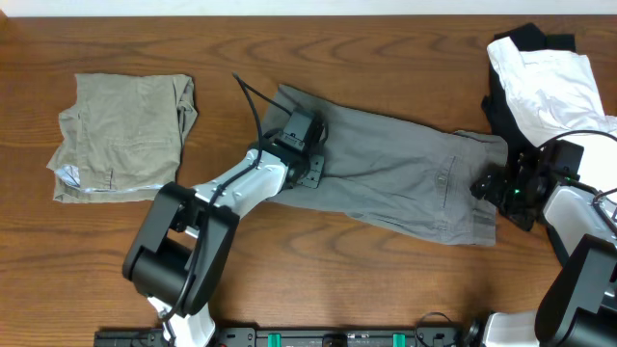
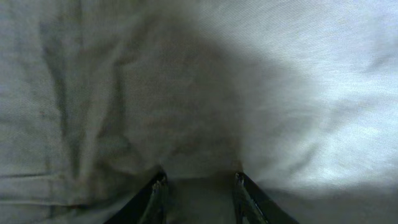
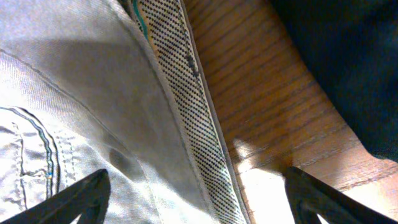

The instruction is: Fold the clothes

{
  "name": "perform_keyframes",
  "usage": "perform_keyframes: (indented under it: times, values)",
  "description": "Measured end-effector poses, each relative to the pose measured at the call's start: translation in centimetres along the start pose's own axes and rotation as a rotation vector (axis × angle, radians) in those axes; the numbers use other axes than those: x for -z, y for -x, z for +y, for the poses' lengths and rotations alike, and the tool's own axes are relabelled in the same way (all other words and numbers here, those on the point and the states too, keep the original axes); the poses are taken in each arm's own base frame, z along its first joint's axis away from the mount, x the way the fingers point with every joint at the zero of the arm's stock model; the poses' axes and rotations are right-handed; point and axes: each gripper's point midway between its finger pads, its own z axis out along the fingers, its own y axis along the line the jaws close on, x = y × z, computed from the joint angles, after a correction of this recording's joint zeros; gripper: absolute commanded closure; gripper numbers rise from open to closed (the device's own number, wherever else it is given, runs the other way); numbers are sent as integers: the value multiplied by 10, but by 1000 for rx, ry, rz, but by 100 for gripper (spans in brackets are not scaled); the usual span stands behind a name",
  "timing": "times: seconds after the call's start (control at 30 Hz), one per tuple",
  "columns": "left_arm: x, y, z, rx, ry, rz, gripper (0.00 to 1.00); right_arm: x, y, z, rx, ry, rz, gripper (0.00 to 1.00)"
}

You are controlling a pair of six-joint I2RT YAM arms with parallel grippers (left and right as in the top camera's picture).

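Right end effector (image 3: 198, 180) agape over shorts (image 3: 81, 93) waistband, dotted lining (image 3: 183, 93) wrist-view only; left end effector (image 2: 199, 185) grip unclear.

Robotics lab bench. Wood-grain worktop (image 1: 386, 275); left arm (image 1: 183, 251) and right arm (image 1: 578, 280) mounted along bottom edge on black rail (image 1: 337, 338); loose cable (image 1: 247, 96) upper left of centre.

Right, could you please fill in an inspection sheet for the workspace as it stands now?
Surface: brown wooden table, wood grain visible.
Job's things: mid-grey woven shorts, flat, creased, across the centre.
Clutter: khaki-beige shorts, far left; white garment over black garment, far right.
Grippers: left gripper down on the grey shorts, grip unclear; right gripper open over their dotted waistband.
Cables: black cable arcing from the left arm.
Surroundings: nothing seen.
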Motion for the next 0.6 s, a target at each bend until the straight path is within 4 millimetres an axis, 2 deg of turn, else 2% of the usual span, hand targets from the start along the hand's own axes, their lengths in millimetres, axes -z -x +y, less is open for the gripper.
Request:
perform_keyframes:
  times: [0.17,0.3,0.4,0.6]
  values:
    - [-3,1,3,-2,23,-6,64,-1,1,1,31,10,-16,22]
    - [-4,4,13,7,84,-24,64,-1,1,-1,37,21,-17,25]
    - [-4,7,24,35,118,-35,64,-1,1,0,49,34,-18,34]
    - [-2,14,59,153,159,-55,60,-3,-4,15,61,125,6,38]
